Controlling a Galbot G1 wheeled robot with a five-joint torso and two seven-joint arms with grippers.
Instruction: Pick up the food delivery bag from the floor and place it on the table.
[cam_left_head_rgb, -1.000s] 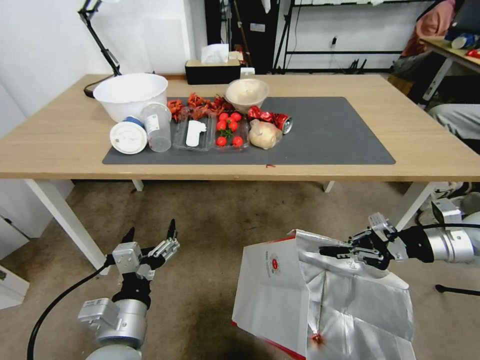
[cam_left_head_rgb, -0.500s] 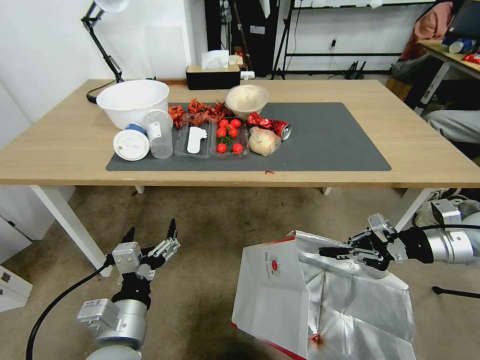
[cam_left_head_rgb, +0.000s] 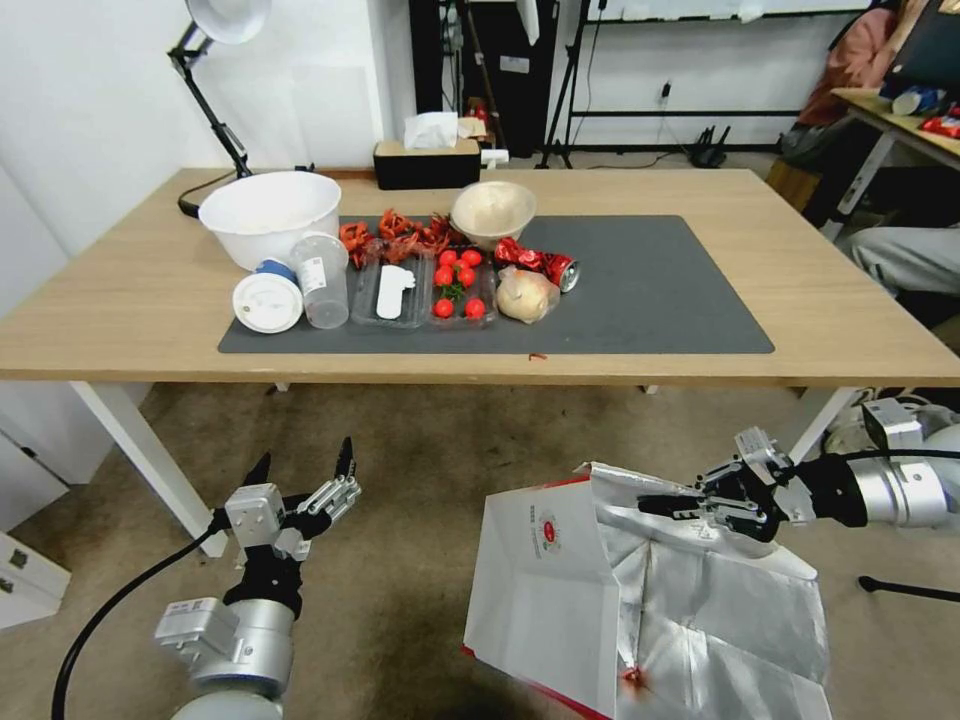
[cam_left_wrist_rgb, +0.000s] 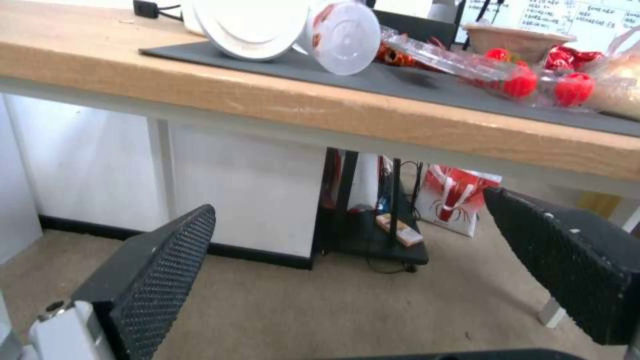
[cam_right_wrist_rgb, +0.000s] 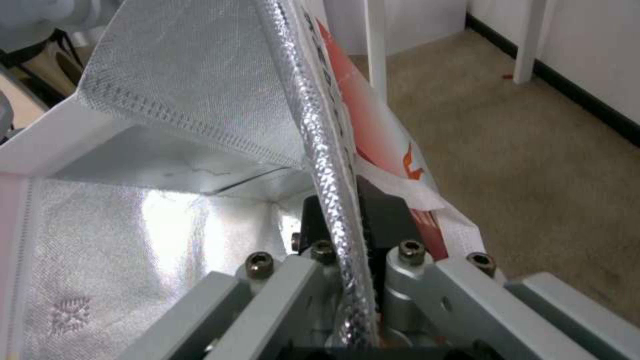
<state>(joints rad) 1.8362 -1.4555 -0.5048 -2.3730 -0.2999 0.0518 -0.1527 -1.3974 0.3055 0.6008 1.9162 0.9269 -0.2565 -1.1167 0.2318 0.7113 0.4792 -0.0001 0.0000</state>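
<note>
Foil rim of the bag (cam_left_head_rgb: 560, 580) sits clamped in my right gripper (cam_left_head_rgb: 668, 506) above the floor (cam_left_head_rgb: 420, 470); left gripper (cam_left_head_rgb: 300, 468) hangs open.

**Inspector A:** Left gripper (cam_left_head_rgb: 305, 470): black tapered fingers (cam_left_wrist_rgb: 157, 280) with dimpled rubber pads, on silver linkage bars and a grey block housing. The wrist is a brushed silver cylinder over a black collar.

**Inspector B:** Noted. A thick black cable (cam_left_head_rgb: 110, 610) loops from that wrist. Right gripper (cam_left_head_rgb: 655, 505)?

**Inspector A:** Same build: black fingers, silver linkages, black collar, silver cylindrical forearm, grey box at its end. Four dark hex-socket screws (cam_right_wrist_rgb: 259, 264) sit across its pale grey aluminium bars.
</note>
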